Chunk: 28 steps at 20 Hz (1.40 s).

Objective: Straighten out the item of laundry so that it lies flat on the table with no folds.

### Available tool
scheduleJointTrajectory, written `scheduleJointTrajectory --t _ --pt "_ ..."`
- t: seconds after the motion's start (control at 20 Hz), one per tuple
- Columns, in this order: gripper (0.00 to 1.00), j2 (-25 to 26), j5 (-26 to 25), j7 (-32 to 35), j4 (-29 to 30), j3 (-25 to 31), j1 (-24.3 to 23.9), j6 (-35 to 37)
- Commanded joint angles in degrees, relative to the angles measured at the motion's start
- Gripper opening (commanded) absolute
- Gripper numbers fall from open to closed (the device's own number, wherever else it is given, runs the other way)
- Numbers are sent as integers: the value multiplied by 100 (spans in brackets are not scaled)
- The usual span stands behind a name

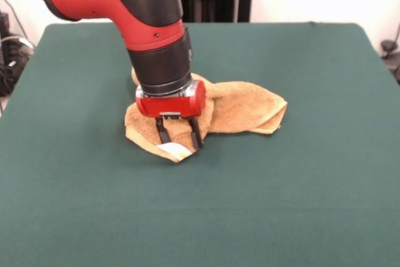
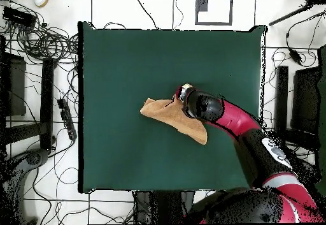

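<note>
Nearest me, the gripper (image 1: pixel 179 139) stands with jaws spread over the hand towel (image 1: pixel 240 109) and its pale hem corner. Soft, light terry (it'll drape); that corner looks the place to pinch. Beyond, it lies bunched mid-table (image 1: pixel 300 204).

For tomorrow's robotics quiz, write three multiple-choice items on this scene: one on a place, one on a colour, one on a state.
1. Where is the claw?
A. over the towel's near edge
B. at a bare table corner
C. drawn back off the table

2. What colour is the table?
A. white
B. dark green
C. red

3. How does the towel lie?
A. spread flat
B. rolled into a tube
C. bunched with folds

Answers: 1 A, the fingers reach down onto the front edge by the pale patch; 2 B, green cloth covers it; 3 C, layers overlap in a crumpled heap.
</note>
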Motion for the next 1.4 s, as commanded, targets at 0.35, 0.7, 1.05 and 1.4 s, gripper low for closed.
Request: scheduleJointTrajectory --t 0.35,0.7,1.05,1.4 --pt "100 2643 -371 707 -243 276 -74 -1447" --pt "100 2675 -439 566 -270 326 -126 -1319" --pt "100 2715 -535 409 -292 404 -212 -1281" --pt "0 2765 -641 272 -305 516 -322 -1214"
